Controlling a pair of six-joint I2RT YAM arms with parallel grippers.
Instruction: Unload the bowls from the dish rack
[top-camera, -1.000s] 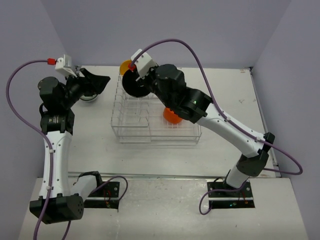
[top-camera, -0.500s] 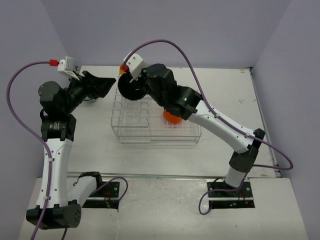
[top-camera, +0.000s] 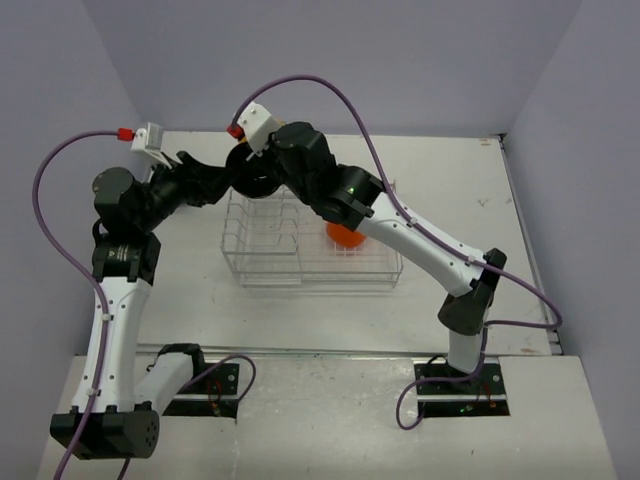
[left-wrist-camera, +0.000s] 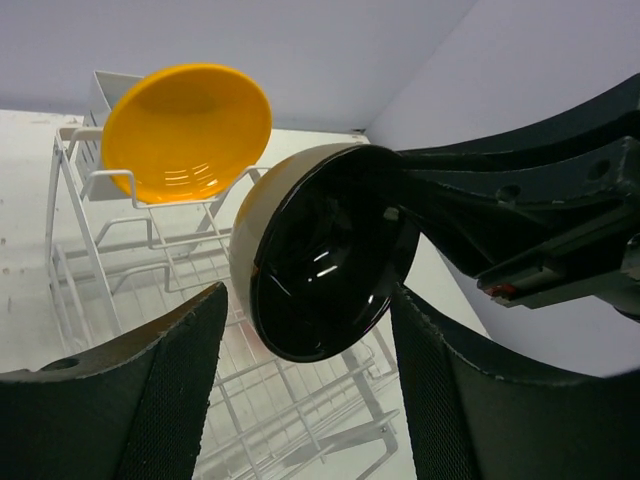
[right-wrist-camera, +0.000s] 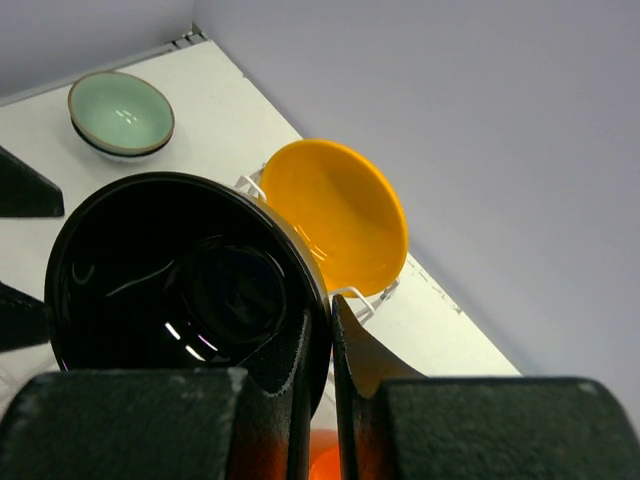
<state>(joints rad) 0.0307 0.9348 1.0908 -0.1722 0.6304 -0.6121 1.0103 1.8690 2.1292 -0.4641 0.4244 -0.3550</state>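
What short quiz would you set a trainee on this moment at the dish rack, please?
1. True or false: the right end effector is shut on the rim of the black bowl.
2. Where is the yellow bowl? A) standing on edge in the dish rack; B) flat on the table; C) stacked inside the orange bowl.
3. Fill in: the left end effector has its jaws ___, one on either side of the black bowl.

Key: 1 true; 2 A; 3 open.
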